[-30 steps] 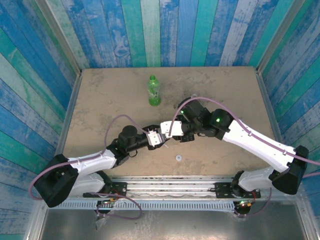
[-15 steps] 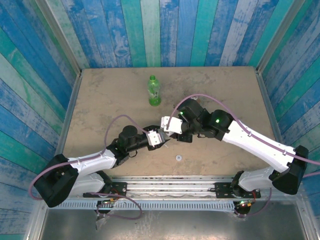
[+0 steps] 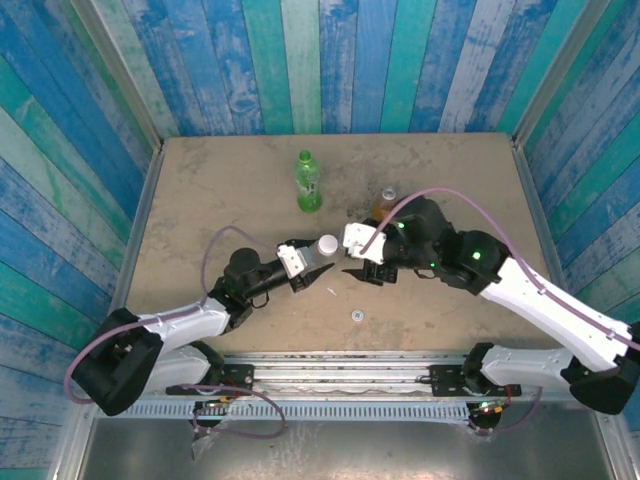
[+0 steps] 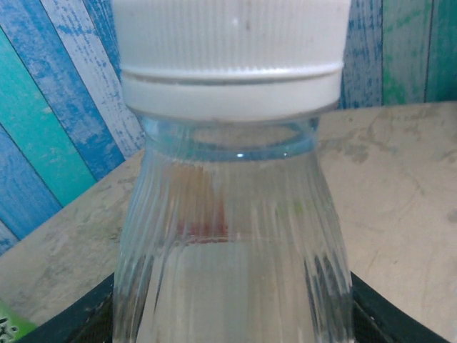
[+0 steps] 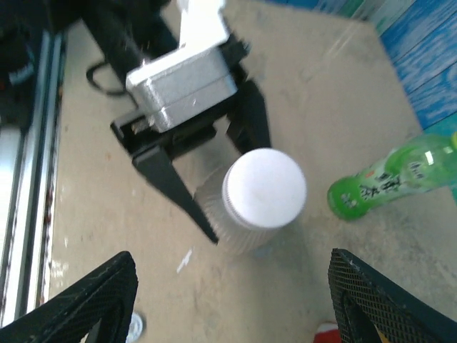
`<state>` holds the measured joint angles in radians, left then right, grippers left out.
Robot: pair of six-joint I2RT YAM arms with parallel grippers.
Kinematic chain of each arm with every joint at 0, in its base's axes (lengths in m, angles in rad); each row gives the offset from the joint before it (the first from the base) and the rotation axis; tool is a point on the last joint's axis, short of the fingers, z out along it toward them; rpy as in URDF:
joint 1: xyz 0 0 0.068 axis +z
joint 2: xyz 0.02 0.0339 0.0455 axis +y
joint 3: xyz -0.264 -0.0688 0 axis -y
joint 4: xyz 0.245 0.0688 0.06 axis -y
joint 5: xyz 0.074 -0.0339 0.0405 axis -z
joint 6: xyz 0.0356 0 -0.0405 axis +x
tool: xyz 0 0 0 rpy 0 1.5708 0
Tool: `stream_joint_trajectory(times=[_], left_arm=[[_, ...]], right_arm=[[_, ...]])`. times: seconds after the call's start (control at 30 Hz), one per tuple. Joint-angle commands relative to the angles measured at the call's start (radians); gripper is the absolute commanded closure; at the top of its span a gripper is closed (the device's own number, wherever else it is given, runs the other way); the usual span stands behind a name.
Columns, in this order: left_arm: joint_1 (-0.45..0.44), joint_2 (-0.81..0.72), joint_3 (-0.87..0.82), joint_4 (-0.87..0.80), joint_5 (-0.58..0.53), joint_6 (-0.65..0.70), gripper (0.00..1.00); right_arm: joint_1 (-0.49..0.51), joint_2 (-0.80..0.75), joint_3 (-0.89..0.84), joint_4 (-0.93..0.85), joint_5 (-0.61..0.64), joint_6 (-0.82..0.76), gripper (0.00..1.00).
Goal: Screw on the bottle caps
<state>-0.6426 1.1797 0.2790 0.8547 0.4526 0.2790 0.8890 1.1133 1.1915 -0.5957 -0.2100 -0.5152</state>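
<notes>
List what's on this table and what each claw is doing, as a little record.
left gripper: shut on the clear bottle
right gripper: open, close to that bottle, not touching
clear bottle: upright, white cap on its neck
green bottle: far side, untouched
amber bottle: partly hidden by the right arm
loose cap: lying on the table, near edge

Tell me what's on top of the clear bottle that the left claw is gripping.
A white cap sits on the clear bottle, covering its mouth. The neck threads are hidden under the cap, so how far it is screwed down cannot be seen.
</notes>
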Motion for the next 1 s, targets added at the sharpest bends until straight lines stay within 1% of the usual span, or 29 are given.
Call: stream_joint_trajectory(times=[0.0,0.07,0.13,0.27,0.37,0.53,0.67,0.77,0.83,0.9,0.97], left_arm=[[0.004,0.034,0.025,0.088,0.065,-0.147,0.70],[0.004,0.047,0.024,0.122,0.052,-0.180,0.70],[0.004,0.055,0.022,0.136,0.001,-0.196,0.70],[0.006,0.064,0.006,0.190,-0.134,-0.226,0.69],[0.009,0.070,-0.013,0.233,-0.298,-0.244,0.69],[0.041,0.158,-0.035,0.317,-0.592,-0.301,0.71],[0.059,0.224,-0.053,0.370,-0.790,-0.338,0.72],[0.061,0.247,-0.083,0.405,-0.940,-0.365,0.71],[0.062,0.236,-0.090,0.361,-1.043,-0.390,0.71],[0.067,0.208,-0.068,0.235,-1.143,-0.421,0.70],[0.072,0.188,-0.077,0.210,-1.217,-0.452,0.70]], right_arm=[[-0.035,-0.055,-0.069,0.182,-0.100,0.152,0.27],[-0.056,-0.078,-0.106,0.257,-0.104,0.222,0.27],[-0.070,-0.089,-0.141,0.306,-0.088,0.264,0.27],[-0.074,-0.085,-0.183,0.343,-0.082,0.251,0.24],[-0.073,-0.074,-0.206,0.370,-0.109,0.243,0.23],[-0.073,-0.049,-0.219,0.383,-0.137,0.230,0.21],[-0.074,-0.032,-0.221,0.383,-0.143,0.223,0.21],[-0.074,-0.023,-0.224,0.383,-0.143,0.221,0.21],[-0.073,-0.018,-0.227,0.384,-0.144,0.222,0.21],[-0.073,-0.012,-0.231,0.387,-0.147,0.222,0.21],[-0.074,-0.005,-0.234,0.391,-0.150,0.223,0.21]])
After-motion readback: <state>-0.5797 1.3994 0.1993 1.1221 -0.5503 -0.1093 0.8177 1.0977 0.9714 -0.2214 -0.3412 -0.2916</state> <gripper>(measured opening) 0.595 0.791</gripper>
